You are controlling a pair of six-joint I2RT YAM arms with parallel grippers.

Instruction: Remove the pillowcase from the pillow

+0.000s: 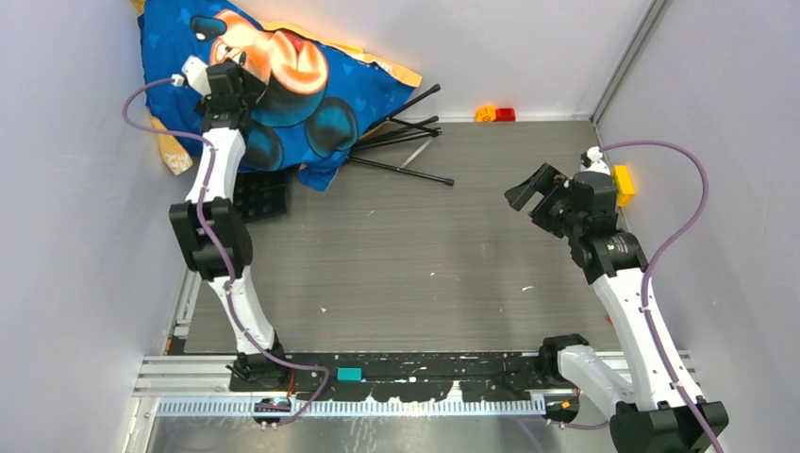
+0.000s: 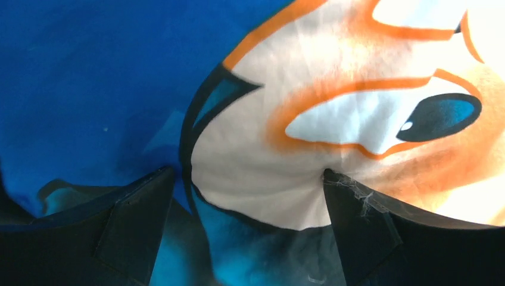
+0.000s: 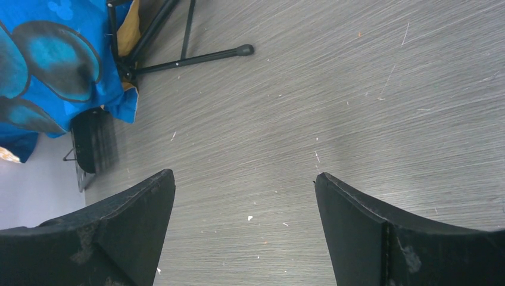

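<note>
Fingers (image 2: pixel 137 220) of my left gripper (image 2: pixel 247 171) stand spread wide and hold nothing. Their tips sit against the pillowcase (image 2: pixel 89 71), beside the printed mouse's eye, and the cloth wrinkles around one tip. The pillowcase lies heaped in the far left corner of the table (image 1: pixel 425 255), leaning on the walls, blue print outward with an orange-yellow edge showing. Its lower hem hangs over black tripod legs (image 1: pixel 401 142). My right gripper (image 3: pixel 244 176) hovers unclenched and empty above bare tabletop on the right, well apart from the fabric.
</note>
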